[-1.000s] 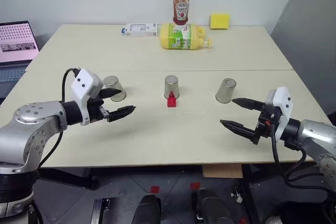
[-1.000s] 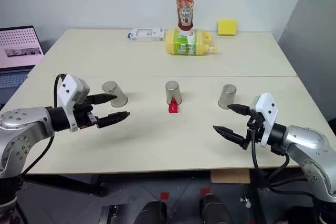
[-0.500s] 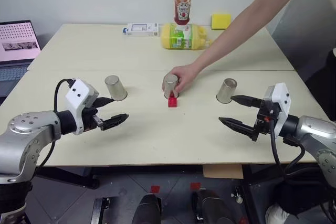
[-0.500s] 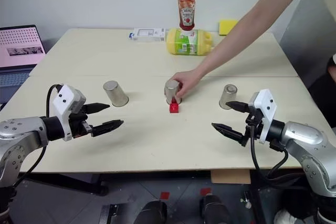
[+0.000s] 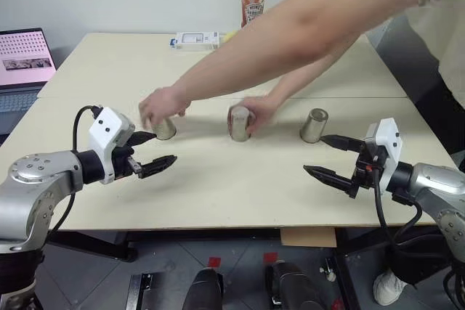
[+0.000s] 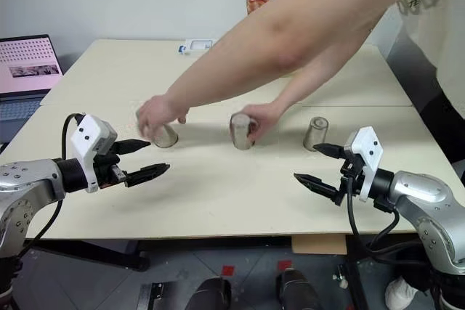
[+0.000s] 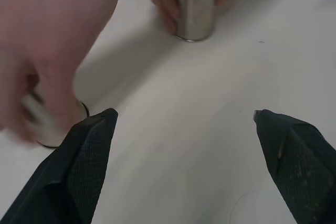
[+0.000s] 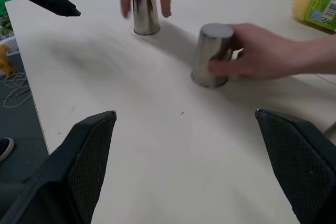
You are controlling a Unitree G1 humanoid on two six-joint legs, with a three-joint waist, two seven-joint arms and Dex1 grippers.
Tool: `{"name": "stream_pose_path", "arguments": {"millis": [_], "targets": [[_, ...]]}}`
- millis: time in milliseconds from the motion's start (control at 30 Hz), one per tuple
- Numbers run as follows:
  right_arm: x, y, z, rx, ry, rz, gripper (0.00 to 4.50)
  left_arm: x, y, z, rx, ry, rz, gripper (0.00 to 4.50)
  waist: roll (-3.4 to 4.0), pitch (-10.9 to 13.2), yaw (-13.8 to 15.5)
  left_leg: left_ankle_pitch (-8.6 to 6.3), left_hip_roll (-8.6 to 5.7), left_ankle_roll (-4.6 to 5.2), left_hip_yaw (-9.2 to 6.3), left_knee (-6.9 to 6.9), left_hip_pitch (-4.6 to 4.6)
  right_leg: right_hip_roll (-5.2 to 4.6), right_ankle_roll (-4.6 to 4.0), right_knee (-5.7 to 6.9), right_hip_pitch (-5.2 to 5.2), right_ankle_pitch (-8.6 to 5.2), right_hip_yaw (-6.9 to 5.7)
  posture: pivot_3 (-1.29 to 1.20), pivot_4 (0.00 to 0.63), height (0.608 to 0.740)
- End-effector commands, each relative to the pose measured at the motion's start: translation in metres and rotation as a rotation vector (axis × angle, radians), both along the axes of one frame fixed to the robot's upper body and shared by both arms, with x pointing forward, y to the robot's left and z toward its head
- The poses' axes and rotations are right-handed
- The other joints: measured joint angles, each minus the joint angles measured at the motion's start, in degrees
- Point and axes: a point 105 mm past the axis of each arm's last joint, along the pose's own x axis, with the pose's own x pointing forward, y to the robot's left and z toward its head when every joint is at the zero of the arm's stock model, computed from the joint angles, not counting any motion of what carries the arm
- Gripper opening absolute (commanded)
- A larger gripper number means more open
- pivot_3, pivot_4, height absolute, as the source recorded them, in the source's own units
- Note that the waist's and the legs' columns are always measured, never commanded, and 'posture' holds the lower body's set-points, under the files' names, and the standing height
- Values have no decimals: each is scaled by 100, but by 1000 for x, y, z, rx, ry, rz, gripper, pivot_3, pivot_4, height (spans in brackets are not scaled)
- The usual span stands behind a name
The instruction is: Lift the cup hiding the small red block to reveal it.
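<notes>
Waiting was the step in hand, as judged from the scene: no cup had yet been reached for by the robot. Nearest the camera, the left gripper (image 5: 154, 152) was held above the table (image 5: 240, 194) with its two black fingers spread wide and nothing between them, just in front of the left cup (image 5: 164, 128). The right gripper (image 5: 330, 159) was likewise held with its fingers well apart and empty, in front of the right cup (image 5: 314, 125) and not touching it.

Farther back, three metal cups stood upside down in a row. The middle cup (image 5: 239, 123) was taken as the landmark. It was clasped by a person's hand (image 5: 258, 111) from its right side. To its left, the left cup was covered from above by the person's other hand (image 5: 161, 104). To its right, the right cup stood free, touched by nothing. The small red block could not be seen anywhere on the table; it was judged to be hidden beneath one of the cups, and which one could not be told.

Beyond the middle cup, a ketchup bottle (image 5: 252, 3) and a white box (image 5: 195, 39) were seen at the far side, and a laptop (image 5: 25, 59) far to the left.

The next move was judged to call for the hands being withdrawn first, the covering cup being tracked, and then that cup being pinched at its sides and raised straight up.
</notes>
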Motion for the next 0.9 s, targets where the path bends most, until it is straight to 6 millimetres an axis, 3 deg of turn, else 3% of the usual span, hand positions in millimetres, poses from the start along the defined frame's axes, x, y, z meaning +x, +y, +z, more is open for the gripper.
{"name": "stream_pose_path", "arguments": {"millis": [33, 300, 633, 900], "targets": [[-3, 0, 9, -8, -52, 3, 4500, 1, -3, 10, 29, -45, -21, 4430, 0, 0, 0, 0, 0, 0, 0, 0, 0, 0, 0, 0, 0, 0, 0, 0, 150, 740], [-2, 2, 10, -4, -53, 7, 4500, 5, -4, 11, 4, -57, -5, 4430, 0, 0, 0, 0, 0, 0, 0, 0, 0, 0, 0, 0, 0, 0, 0, 0, 150, 740], [-5, 30, 9, -3, -1, 88, 4500, 41, 28, 0, -36, -63, 256, 4430, 0, 0, -3, 0, 0, 0, -1, 1, 0, 1, 1, 2, 0, 1, 0, 0, 150, 740], [-3, 45, 17, -24, -13, 133, 4500, 78, 37, -6, -28, -85, 373, 4430, -2, -1, 10, 0, -2, 0, -5, 4, -7, 1, 3, 0, 0, 2, -3, 0, 150, 740]]}}
